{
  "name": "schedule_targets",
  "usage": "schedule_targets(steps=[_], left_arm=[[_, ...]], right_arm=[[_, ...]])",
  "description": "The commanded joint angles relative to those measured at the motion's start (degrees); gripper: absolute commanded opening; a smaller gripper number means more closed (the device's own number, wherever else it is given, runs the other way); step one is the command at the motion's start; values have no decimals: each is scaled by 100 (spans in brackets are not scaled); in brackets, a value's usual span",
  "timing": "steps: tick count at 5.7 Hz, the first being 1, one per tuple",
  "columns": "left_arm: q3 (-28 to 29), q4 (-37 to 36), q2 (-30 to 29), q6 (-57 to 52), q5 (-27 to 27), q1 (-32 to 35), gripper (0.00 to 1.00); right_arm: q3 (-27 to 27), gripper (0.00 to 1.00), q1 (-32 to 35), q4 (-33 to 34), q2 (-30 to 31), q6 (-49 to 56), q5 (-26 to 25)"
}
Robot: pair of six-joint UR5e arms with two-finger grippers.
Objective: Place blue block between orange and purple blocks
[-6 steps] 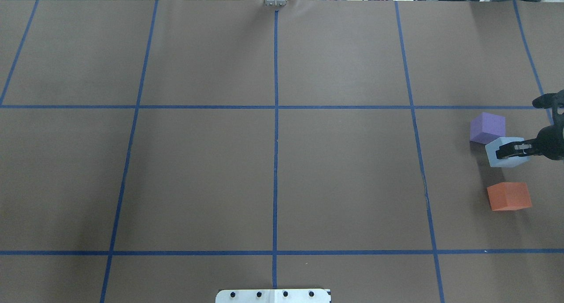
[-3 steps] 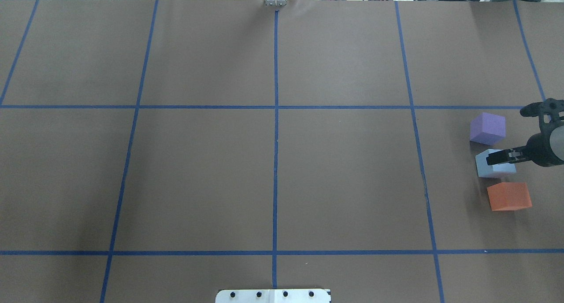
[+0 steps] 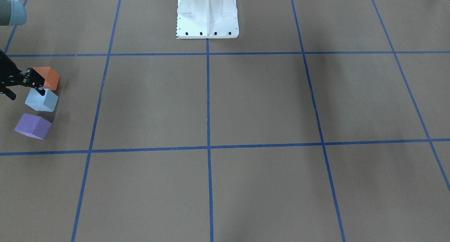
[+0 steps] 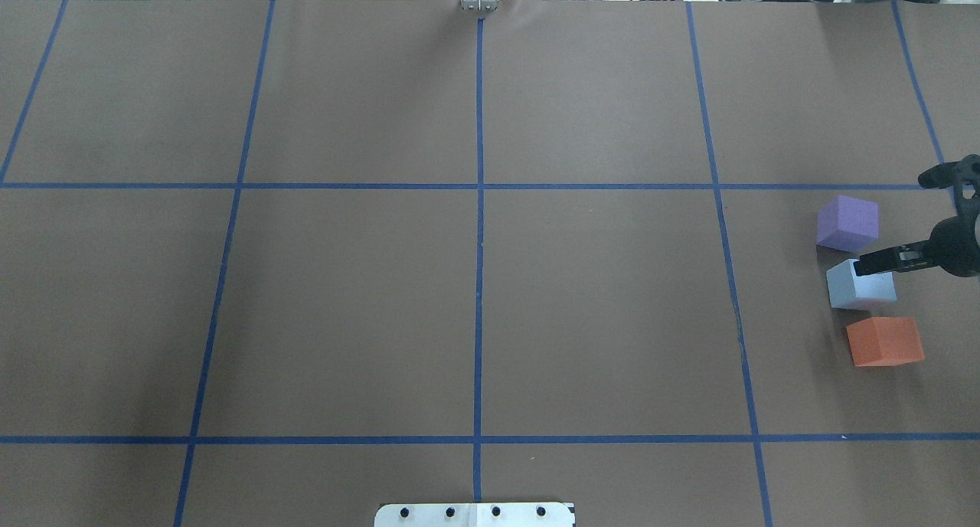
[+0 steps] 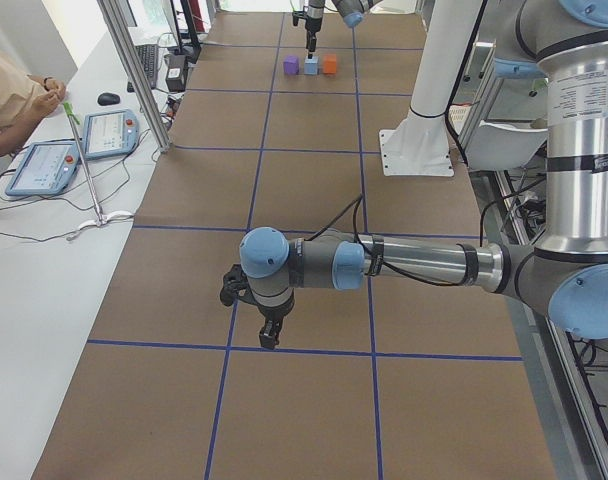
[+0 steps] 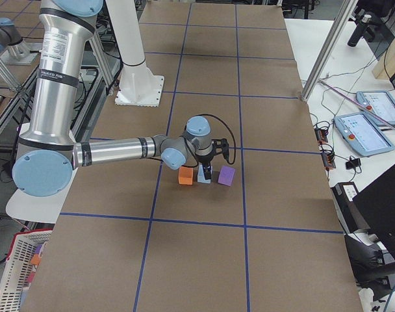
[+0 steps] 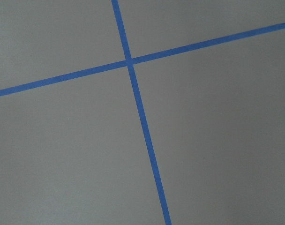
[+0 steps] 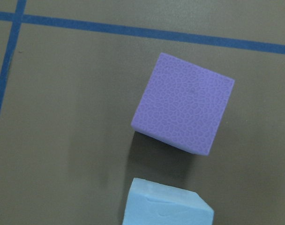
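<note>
Blue block [image 4: 857, 289] between one purple block [image 4: 846, 222], one orange block [image 4: 884, 342] (three total); right fingers [image 4: 873, 265] spread; left fingers [image 5: 268, 338], cannot tell.

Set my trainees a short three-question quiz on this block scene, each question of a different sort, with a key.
1. True or false: the blue block lies between the purple and orange blocks.
2. Which block lies nearest the robot's base? A purple, B blue, C orange.
3. Fill in: the right wrist view shows the ___ block whole.
Key: 1 true; 2 C; 3 purple.
</note>
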State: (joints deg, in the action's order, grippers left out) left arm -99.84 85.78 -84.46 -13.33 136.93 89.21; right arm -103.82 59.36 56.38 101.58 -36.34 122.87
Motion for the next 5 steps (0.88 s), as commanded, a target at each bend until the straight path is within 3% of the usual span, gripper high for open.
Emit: schedule_targets(steps=[1, 2, 3, 4, 5], left_arm=[[9, -9, 0, -20, 0, 0, 100], [18, -9, 17, -20, 0, 0, 100], [18, -9, 18, -37, 0, 0, 100], [-26, -26, 18, -29, 0, 0, 100], [17, -44, 44, -11, 0, 17, 100]], right_arm=[[19, 100, 1710, 1429, -25, 2721, 840], [-24, 100, 2668, 2429, -25, 4016, 1009], [-268, 100, 3226, 3510, -286, 4612, 1080], [-201, 100, 3266, 4016, -393, 4557, 994], [-78, 100, 3266, 3943, -281, 4574, 993]])
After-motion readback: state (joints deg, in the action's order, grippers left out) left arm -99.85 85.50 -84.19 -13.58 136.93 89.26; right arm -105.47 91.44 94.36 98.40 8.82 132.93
